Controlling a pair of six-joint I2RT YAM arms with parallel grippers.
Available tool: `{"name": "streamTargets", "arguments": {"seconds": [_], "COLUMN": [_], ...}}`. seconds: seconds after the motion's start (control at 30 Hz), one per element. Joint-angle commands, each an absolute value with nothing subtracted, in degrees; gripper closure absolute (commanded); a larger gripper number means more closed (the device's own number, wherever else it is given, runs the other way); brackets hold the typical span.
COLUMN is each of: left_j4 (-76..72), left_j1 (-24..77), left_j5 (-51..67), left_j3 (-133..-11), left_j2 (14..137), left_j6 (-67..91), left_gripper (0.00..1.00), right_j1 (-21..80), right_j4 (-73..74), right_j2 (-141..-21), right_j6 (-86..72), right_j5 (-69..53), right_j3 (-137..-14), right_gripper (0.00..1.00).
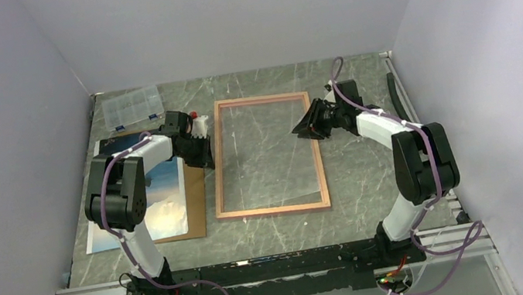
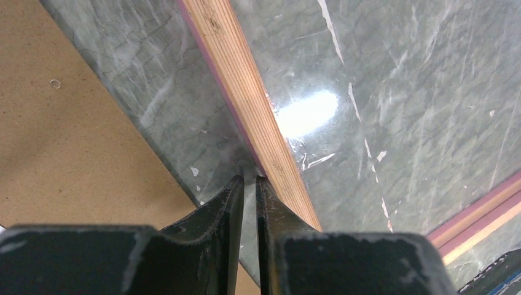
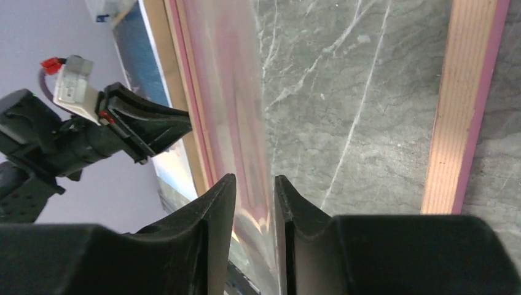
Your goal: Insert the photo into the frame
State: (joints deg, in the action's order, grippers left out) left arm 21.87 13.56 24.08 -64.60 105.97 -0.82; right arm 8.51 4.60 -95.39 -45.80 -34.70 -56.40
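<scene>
Where the left arm crosses it: photo [image 1: 166, 209] partly hidden, picture side up on the brown backing board [image 1: 198, 204], left of the frame [image 1: 272, 210] and well apart from the right gripper [image 1: 301, 127].
Top view, frame: flat on the table [image 1: 371, 170], tan side up. The left gripper [image 1: 203, 136] is at its left rail, the right gripper just inside its right rail. Jaw gaps too small to read.
Left wrist view: left gripper a slit apart, tips at the rail's pink edge. Cannot tell whether it grips.
Right wrist view: right gripper parted. A glossy clear pane [image 3: 233, 92] runs into the gap, contact unclear. The photo is only a blue strip beyond the far rail.
</scene>
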Motion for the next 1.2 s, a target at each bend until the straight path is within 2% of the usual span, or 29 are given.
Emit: {"name": "streamTargets", "arguments": {"seconds": [0.0,0.2,0.6,1.17], "left_j4": [19.95,19.86,19.75,19.34], "left_j1": [14.41,14.41,14.44,14.41], "left_j5": [25.86,26.07,26.35,26.69], "left_j3": [-63.96,-64.18,-63.92,-63.63], "left_j2": [105.53,105.64,105.78,105.91], "left_j6": [-0.35,-0.35,-0.35,-0.33], "left_gripper": [0.81,0.81,0.81,0.81], "right_j1": [10.04,11.35,14.98,15.94], "right_j4": [12.91,19.58,31.69,33.79], "right_j2": [-95.88,-98.22,-103.46,-106.43], "right_j6": [-38.4,-33.83,-25.71,-23.36], "right_j5": [-31.3,-27.95,-16.64,-10.91], "right_j3": [-62.81,-67.55,-77.01,-79.47], "right_gripper": [0.64,0.45,0.21,0.14]}}
